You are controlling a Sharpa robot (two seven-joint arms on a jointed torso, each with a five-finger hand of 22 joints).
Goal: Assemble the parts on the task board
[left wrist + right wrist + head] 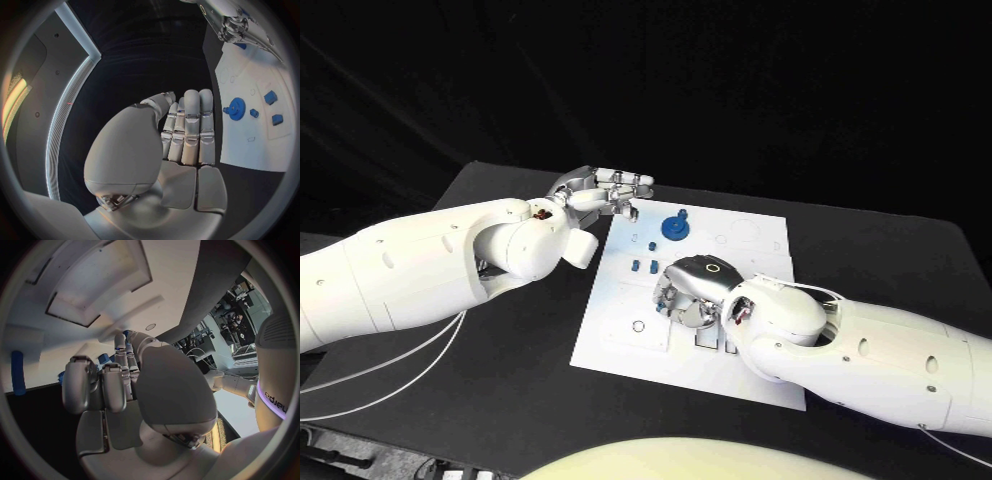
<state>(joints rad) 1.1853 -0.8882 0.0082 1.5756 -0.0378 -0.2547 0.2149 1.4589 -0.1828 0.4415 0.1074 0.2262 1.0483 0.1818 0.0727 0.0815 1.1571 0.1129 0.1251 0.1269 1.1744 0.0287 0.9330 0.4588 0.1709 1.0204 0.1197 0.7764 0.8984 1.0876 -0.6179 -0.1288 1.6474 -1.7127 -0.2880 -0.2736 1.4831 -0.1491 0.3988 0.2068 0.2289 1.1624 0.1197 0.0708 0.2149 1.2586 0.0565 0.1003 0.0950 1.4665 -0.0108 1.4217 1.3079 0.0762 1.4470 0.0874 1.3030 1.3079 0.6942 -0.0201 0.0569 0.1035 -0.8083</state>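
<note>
Head view. The right hand (pixel 692 292) is lowered onto the middle of the task board (pixel 747 240), fingers curled down toward the plate. Whether they clamp a part cannot be told, since the hand's back hides the fingertips. Two small blue parts (pixel 643 266) lie just beyond its knuckles, a third small blue part (pixel 652 245) a little farther, and the blue gear (pixel 675 227) stands well ahead of it. The left hand (pixel 600 192) hovers at the board's far left corner, near the gear but apart from it.

Left wrist view. The left hand (pixel 187 131) is held flat with its fingers (pixel 190 120) straight and pressed side by side, thumb alongside, holding nothing. The blue gear (pixel 235 107) sits on the white plate just beside the fingertips; three small blue parts (pixel 270 97) lie farther out, and the right hand (pixel 240 27) works beyond them.

Right wrist view. The right hand (pixel 134 385) curls toward the board, with small blue parts (pixel 105 359) glimpsed past its fingertips (pixel 120 342) and a blue piece (pixel 17 371) at the plate's edge. Contact cannot be confirmed.

Risk, as a judgement: the curled fingers may nudge the loose parts sideways, or lift one askew. The board, apparently unclamped, could slide under the press. The nearby left hand could clip the gear if it sweeps inward.
</note>
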